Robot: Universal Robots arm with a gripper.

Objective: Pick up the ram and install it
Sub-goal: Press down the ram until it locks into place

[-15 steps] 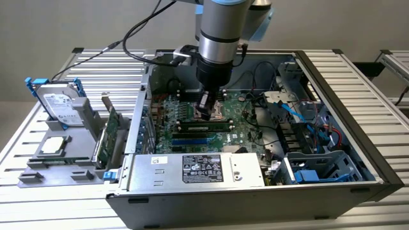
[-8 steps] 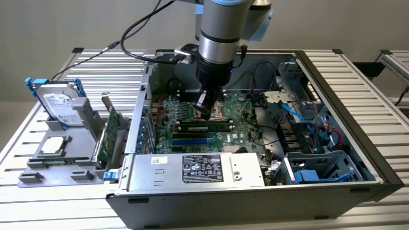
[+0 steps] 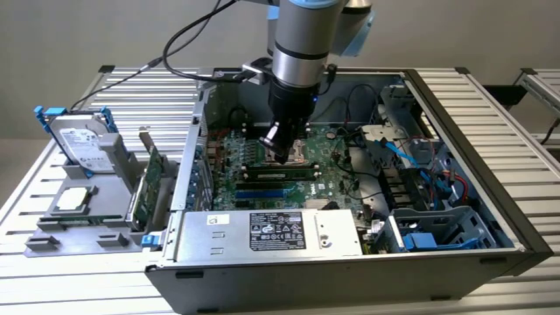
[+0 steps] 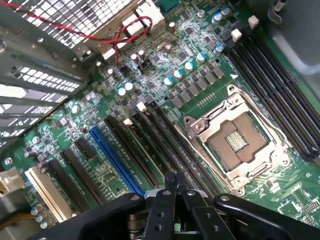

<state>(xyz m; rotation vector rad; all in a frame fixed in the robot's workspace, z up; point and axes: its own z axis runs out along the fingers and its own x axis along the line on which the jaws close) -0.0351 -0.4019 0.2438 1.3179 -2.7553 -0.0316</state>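
Black two-finger gripper [image 3: 278, 156] at exterior frame centre, fingers pressed together, pinching nothing. Long thin green RAM stick with black chips [image 3: 282, 174] seated in motherboard slot directly beneath fingertips, long axis running left-right across frame.

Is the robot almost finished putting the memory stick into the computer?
Nearly, it seems. Done: the ram looks to be standing in a motherboard slot inside the open computer case, no longer carried. In hand: nothing. The gripper is shut with its tips just over the ram. Left: I cannot tell whether the stick is pushed all the way down and latched.
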